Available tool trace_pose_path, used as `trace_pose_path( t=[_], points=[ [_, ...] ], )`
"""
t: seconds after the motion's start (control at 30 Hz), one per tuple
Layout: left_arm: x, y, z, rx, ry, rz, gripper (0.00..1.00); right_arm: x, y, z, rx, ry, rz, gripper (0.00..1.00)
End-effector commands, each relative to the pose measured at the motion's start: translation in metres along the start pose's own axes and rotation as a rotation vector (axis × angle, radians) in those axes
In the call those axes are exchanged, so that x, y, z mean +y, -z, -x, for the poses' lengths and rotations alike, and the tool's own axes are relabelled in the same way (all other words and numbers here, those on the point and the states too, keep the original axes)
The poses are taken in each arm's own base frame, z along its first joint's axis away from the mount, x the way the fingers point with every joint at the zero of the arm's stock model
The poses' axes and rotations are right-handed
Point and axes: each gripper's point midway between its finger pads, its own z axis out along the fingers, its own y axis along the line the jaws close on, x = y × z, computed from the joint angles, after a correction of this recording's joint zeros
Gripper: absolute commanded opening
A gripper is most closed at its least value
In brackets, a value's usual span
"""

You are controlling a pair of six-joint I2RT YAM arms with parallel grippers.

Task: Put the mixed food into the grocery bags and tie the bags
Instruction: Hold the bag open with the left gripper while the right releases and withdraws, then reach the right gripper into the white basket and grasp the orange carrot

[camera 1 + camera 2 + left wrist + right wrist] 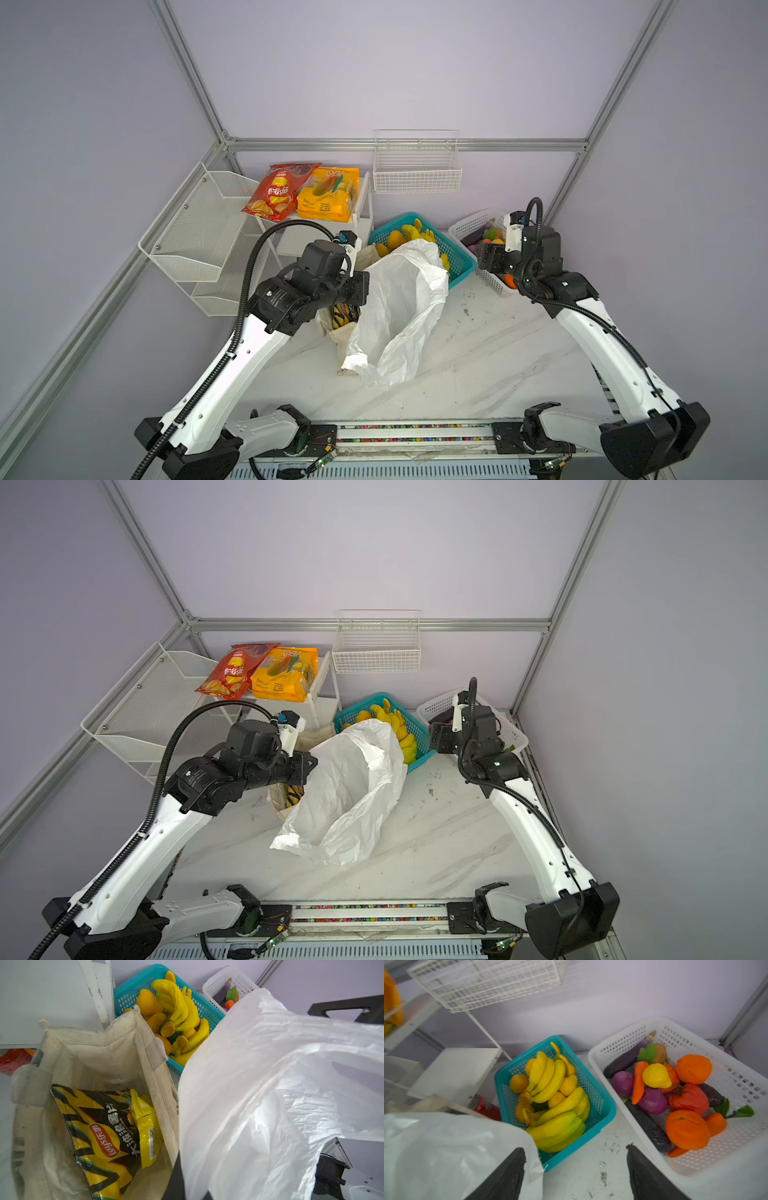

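Observation:
The white plastic grocery bag (399, 307) stands open in the middle of the table, its rim lifted by my left gripper (365, 286), which is shut on it. One dark finger (176, 1180) shows under the plastic. Beside it the canvas tote (99, 1057) holds a black chip bag (99, 1126) and a yellow snack packet (147, 1132). Bananas (548, 1084) lie in the teal basket (608, 1109). A purple eggplant (625, 1061) lies among toy produce in the white basket (618, 1043). My right gripper (575, 1159) hangs open and empty over bare table between the two baskets.
A red chip bag (276, 193) and an orange-yellow packet (328, 199) sit on a white shelf at the back left. A wire basket (415, 166) hangs on the back wall. A mesh rack (199, 241) stands at the left. A red can (488, 1107) stands behind the bags.

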Motion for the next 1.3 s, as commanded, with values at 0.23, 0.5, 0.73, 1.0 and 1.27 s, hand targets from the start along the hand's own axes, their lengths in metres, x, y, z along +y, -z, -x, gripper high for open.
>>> trace_pose_path(
  t=[0.23, 0.5, 0.73, 1.0, 1.27],
  points=[
    [-0.041, -0.015, 0.016, -0.067, 0.016, -0.239, 0.00, -0.116, -0.108, 0.019, 0.060, 0.014, -0.379, 0.82],
    [-0.052, -0.017, 0.017, -0.074, -0.009, -0.305, 0.00, -0.147, -0.179, -0.008, 0.234, 0.131, -0.500, 0.87],
    [-0.055, -0.021, 0.017, -0.074, -0.022, -0.321, 0.00, -0.168, -0.200, -0.023, 0.304, 0.211, -0.595, 0.82],
    [-0.056, -0.021, 0.017, -0.072, -0.022, -0.329, 0.00, -0.167, -0.225, -0.038, 0.340, 0.212, -0.552, 0.78],
    [-0.056, -0.020, 0.017, -0.076, -0.021, -0.330, 0.00, -0.167, -0.238, -0.042, 0.346, 0.214, -0.535, 0.72]
  ],
)
